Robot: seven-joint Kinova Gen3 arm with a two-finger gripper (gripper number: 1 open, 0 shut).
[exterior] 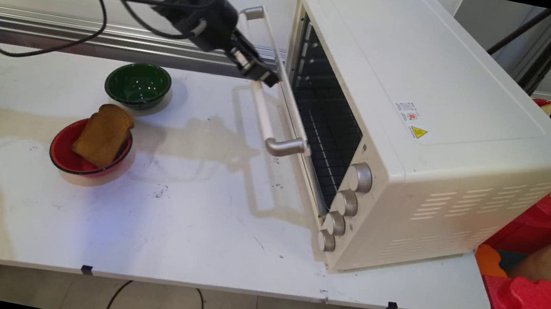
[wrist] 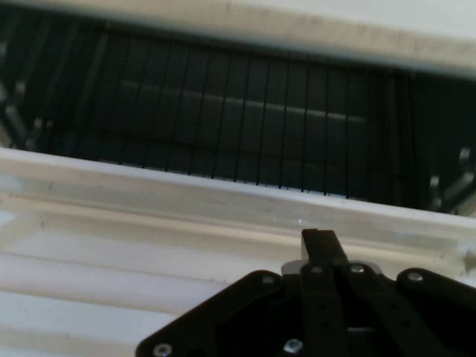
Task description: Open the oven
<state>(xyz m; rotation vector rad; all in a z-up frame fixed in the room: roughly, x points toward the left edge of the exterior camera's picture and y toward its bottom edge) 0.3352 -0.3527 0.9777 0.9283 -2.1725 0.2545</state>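
A cream toaster oven (exterior: pixel 429 107) stands on the right half of the white table (exterior: pixel 183 240), its long axis running from the far left toward the near right, its front face turned left toward the bowls. Four knobs (exterior: pixel 345 205) line the near end of that front. The oven door (exterior: pixel 292 107) is ajar — hinged at the bottom, tilted out to the left at the top, so a narrow gap shows the dark wire rack (exterior: pixel 326 135) inside. The door's handle bar (exterior: pixel 264 102) runs along the upper edge of the door, parallel to the oven's long axis, with metal ends at the far and near side.

The gripper (exterior: pixel 266 74) reaches in from the upper left and meets the door at its top edge, near the far end of the handle bar; its tip is touching or just beside the door's rim. In the hand view the fingers (wrist: pixel 320 245) look pressed together, a single black tip lying against the pale door rim (wrist: pixel 223 201), with the rack (wrist: pixel 245 126) behind it.

Left of the oven and well apart from the gripper sit a green bowl (exterior: pixel 138 84), farther away, and a red bowl (exterior: pixel 85 153), nearer, with a slice of toast (exterior: pixel 104 134) leaning in it.
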